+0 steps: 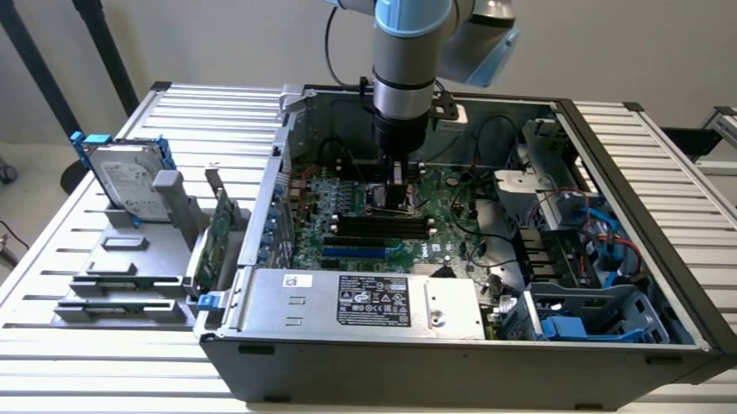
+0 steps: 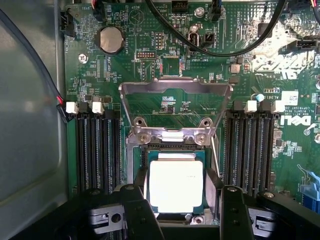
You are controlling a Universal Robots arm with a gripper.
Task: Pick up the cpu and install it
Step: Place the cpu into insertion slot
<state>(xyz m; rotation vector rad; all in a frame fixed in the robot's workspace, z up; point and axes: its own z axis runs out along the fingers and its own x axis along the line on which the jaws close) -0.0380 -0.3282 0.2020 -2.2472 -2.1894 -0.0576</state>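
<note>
While the arm (image 1: 406,78) stood upright over the open computer case (image 1: 461,366), the gripper (image 1: 398,197) hung low above the green motherboard (image 2: 150,70), close to the middle of the board. The two black fingers (image 2: 141,207) stood apart by about the width of the cpu (image 2: 176,185) and were open, clear of its two opposite edges. The cpu, a flat square chip with a pale silver-grey top, lay directly between the fingers, level with the board and inside the outline of the socket (image 2: 212,160). Whether it was fully seated there could not be told.

Just beyond the fingertips, the socket's metal load plate (image 2: 172,86) stood swung open, its hinge end nearest the cpu and its frame reaching away from the fingers. Banks of black memory slots (image 2: 97,150) flanked the socket, one bank outside each finger and near it, with white latches at their far ends. Farther beyond the load plate, well apart from the fingers, a round coin battery (image 2: 111,39) sat in its holder on the board.

In the exterior view, a grey power supply (image 1: 357,297) with a printed label lay inside the case on the near side of the gripper. Outside the case, toward the exterior view's left and well apart from the fingers, a silver hard drive (image 1: 124,177) in blue brackets and a long green expansion card (image 1: 207,250) stood in a grey fixture.
</note>
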